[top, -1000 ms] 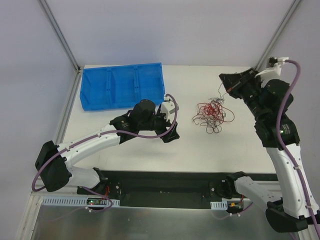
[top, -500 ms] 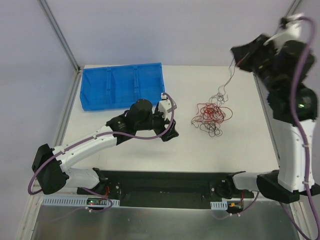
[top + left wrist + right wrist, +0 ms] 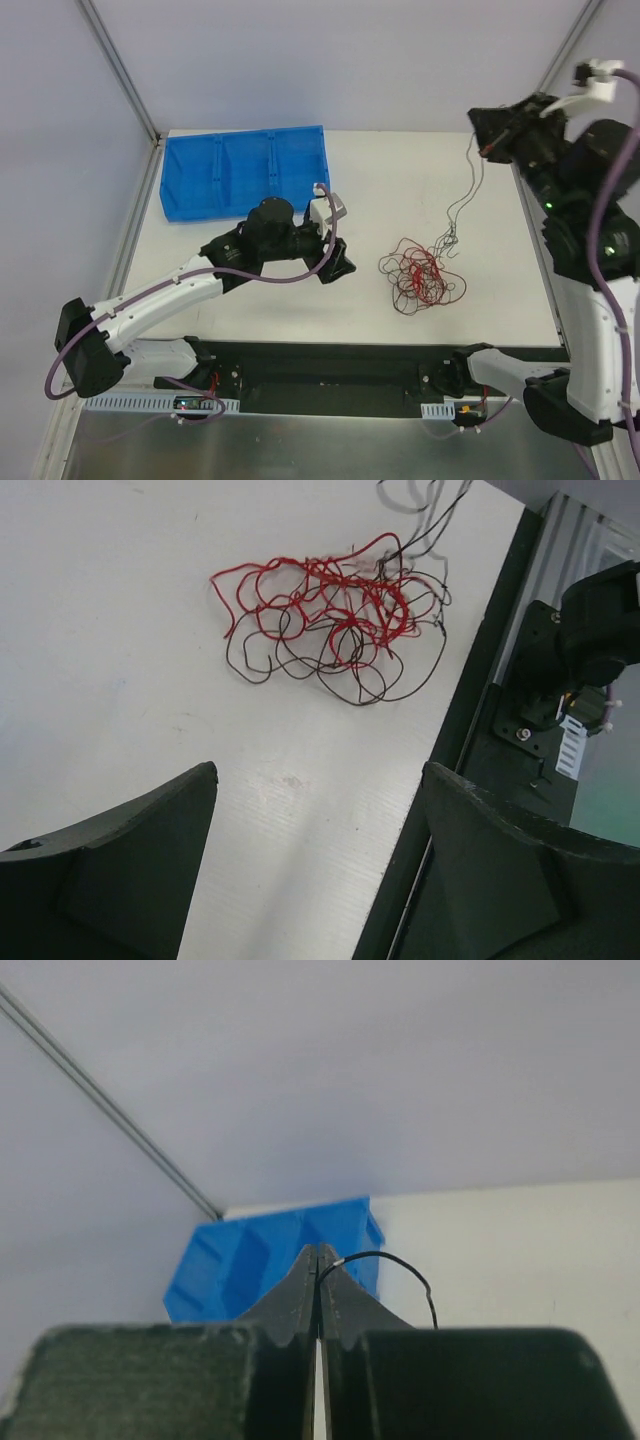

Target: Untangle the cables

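The left gripper (image 3: 338, 262), jaws wide apart and empty, hovers over the table (image 3: 390, 170). The red-and-black tangle (image 3: 420, 275) lies just to its right, nearer this arm. The right gripper (image 3: 487, 140), raised high, pinches a black strand (image 3: 470, 190) that runs steeply down into the tangle.

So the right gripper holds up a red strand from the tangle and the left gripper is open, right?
Not quite: the strand in the right gripper is black, not red, as the right wrist view shows. The rest holds.
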Controlling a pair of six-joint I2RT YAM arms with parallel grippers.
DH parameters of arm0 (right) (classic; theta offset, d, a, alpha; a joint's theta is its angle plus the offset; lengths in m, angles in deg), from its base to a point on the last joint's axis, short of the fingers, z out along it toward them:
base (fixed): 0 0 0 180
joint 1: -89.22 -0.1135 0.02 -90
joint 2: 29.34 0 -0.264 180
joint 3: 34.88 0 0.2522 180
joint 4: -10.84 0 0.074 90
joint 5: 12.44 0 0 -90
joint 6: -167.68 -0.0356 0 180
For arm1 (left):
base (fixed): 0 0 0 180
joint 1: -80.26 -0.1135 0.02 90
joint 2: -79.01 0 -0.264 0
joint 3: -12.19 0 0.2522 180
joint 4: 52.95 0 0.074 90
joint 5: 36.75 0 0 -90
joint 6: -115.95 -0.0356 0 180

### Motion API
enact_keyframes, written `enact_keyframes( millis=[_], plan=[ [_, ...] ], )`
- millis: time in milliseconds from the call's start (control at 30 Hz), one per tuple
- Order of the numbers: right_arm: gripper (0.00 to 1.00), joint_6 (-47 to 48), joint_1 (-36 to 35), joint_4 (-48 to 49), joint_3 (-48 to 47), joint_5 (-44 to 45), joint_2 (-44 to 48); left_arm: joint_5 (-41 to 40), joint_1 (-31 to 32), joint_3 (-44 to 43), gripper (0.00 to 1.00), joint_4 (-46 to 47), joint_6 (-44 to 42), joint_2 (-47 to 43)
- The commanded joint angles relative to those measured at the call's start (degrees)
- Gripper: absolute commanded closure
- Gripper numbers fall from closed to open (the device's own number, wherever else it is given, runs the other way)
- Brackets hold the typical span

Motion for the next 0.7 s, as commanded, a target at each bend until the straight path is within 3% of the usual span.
enact_keyframes(
  millis=[0,67,267,500,667],
  plan=[
    [1.00,-2.5,0.2,3.1,9.5,-7.9,0.7,9.3,-2.2,-0.2,0.13,4.7,-0.8,-5.3],
    [0.99,-3.8,0.0,5.1,16.7,-10.5,3.1,13.3,-2.7,0.4,0.02,8.3,0.6,-7.3],
    [0.99,-9.1,-1.0,10.8,31.3,-17.2,9.4,11.8,-2.7,-0.2,0.01,18.8,7.9,-7.1],
    [0.99,-16.6,-1.7,14.7,38.8,-22.0,13.3,11.1,-2.5,-7.1,0.01,28.4,17.8,4.7],
    [0.99,-21.9,-2.2,20.6,44.6,-25.3,16.2,15.0,-0.7,-11.1,0.01,39.2,21.8,13.1]
  ],
)
